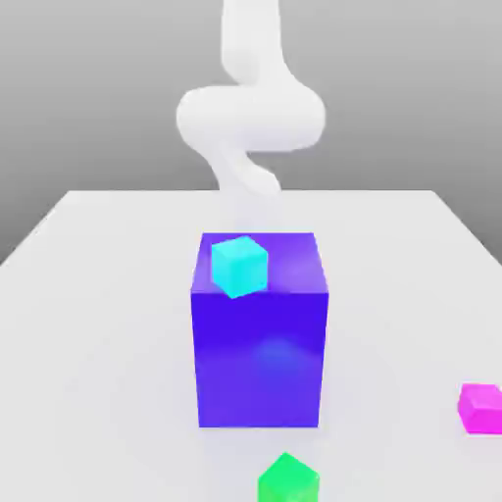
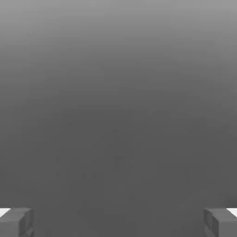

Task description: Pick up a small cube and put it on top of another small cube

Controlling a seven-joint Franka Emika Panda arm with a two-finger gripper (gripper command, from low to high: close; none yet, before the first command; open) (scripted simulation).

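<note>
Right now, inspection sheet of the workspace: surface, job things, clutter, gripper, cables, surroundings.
Surface: pale table, flat; no marks seen.
Job things: cyan cube on the large blue block; green cube and magenta cube on the table, both partly cut off by the picture's edge. None stacked on another small cube.
Clutter: nothing seen beyond the blue block.
Gripper: fingers wide open, nothing between them.
Cables: nothing seen.
Surroundings: plain grey background; white arm beyond the block.
</note>
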